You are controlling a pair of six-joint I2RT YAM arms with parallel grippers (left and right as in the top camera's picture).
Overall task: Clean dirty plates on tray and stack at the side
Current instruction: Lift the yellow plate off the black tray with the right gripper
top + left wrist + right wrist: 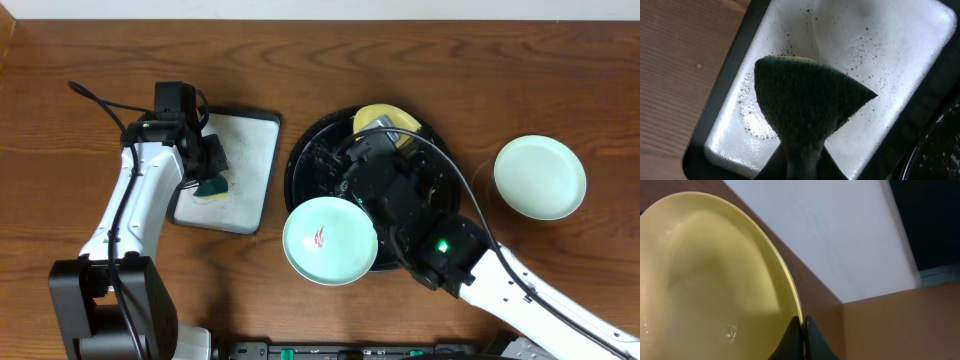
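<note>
The yellow plate (385,120) is held tilted over the far part of the black tray (305,160); my right gripper (802,322) is shut on its rim, and the plate (710,280) fills the left half of the right wrist view. A mint-green plate (330,240) with a red smear sits at the tray's front left edge. A second mint-green plate (540,176) lies on the bare wood tabletop at the right. My left gripper (802,160) is shut on a dark green sponge (807,102) over the white rectangular tray (890,55).
The white rectangular tray (245,160) with a dark rim lies left of the black tray, with foam specks on it. My right arm (470,260) reaches across the black tray from the front right. Brown wood-grain tabletop (80,50) surrounds everything.
</note>
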